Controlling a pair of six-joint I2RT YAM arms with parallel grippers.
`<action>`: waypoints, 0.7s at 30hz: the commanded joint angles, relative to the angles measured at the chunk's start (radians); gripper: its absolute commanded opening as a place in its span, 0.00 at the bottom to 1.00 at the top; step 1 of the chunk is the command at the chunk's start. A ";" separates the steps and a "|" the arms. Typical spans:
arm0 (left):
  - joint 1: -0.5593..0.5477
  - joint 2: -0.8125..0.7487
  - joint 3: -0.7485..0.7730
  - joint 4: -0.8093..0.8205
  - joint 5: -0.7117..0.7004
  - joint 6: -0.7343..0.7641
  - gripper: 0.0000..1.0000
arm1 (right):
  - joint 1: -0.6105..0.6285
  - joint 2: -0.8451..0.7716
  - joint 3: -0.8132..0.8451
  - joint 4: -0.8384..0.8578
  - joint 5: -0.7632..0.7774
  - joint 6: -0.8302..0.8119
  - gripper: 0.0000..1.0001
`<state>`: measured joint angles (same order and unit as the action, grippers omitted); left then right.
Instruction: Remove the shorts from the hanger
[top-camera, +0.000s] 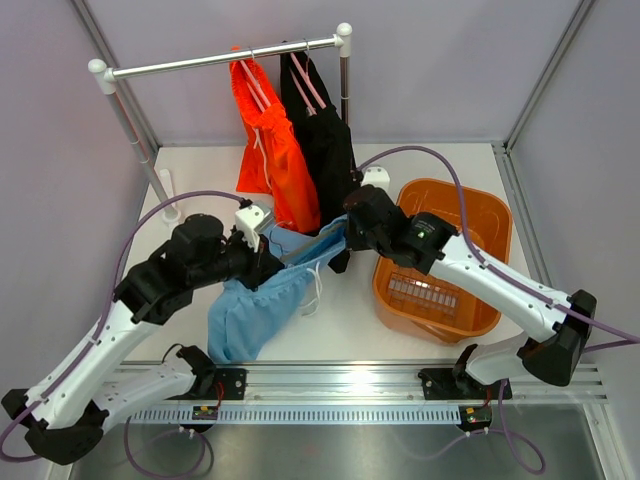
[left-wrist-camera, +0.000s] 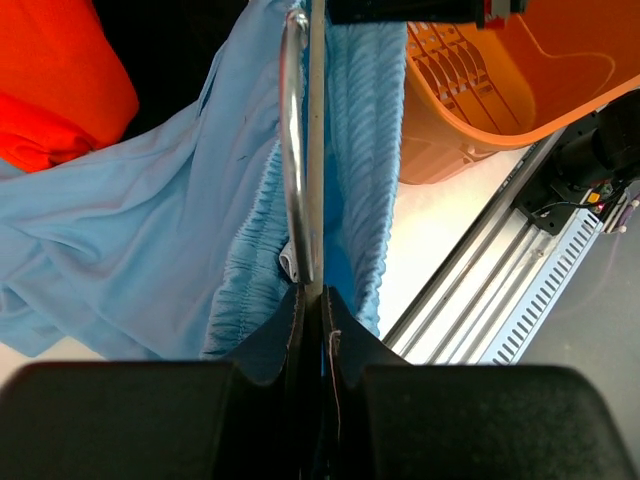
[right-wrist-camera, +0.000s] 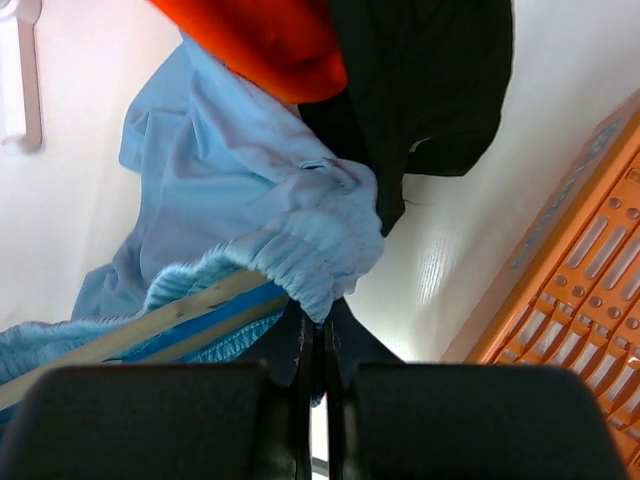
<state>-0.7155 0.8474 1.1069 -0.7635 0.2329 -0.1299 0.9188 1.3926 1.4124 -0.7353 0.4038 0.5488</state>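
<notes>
The light blue shorts (top-camera: 250, 310) hang off a wooden hanger (top-camera: 312, 249) held low over the table between my two grippers. My left gripper (top-camera: 268, 262) is shut on the hanger (left-wrist-camera: 316, 150) next to its metal hook (left-wrist-camera: 290, 160), seen close in the left wrist view (left-wrist-camera: 312, 296). My right gripper (top-camera: 345, 232) is shut on the elastic waistband (right-wrist-camera: 320, 255) of the light blue shorts, seen close in the right wrist view (right-wrist-camera: 322, 325), with the hanger bar (right-wrist-camera: 170, 322) beside it. The orange shorts (top-camera: 270, 160) and black shorts (top-camera: 325, 150) hang from the rail (top-camera: 225, 58).
An orange basket (top-camera: 470, 215) stands at the right, just beyond my right arm. The rail's posts (top-camera: 135, 135) stand at the back left and back centre. A small white block (top-camera: 376, 176) is part of the right gripper. Grey walls enclose the table.
</notes>
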 joint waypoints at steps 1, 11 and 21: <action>-0.009 -0.060 0.044 -0.028 0.028 0.036 0.00 | -0.084 -0.021 0.039 -0.033 0.113 -0.036 0.00; -0.009 -0.125 0.034 -0.042 0.023 0.061 0.00 | -0.163 -0.014 0.039 -0.021 0.049 -0.050 0.00; -0.009 -0.194 0.002 0.183 -0.136 -0.065 0.00 | -0.019 -0.066 -0.012 0.001 -0.030 -0.012 0.00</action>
<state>-0.7200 0.6991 1.1023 -0.6960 0.1703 -0.1390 0.8494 1.3663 1.4036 -0.7261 0.2726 0.5472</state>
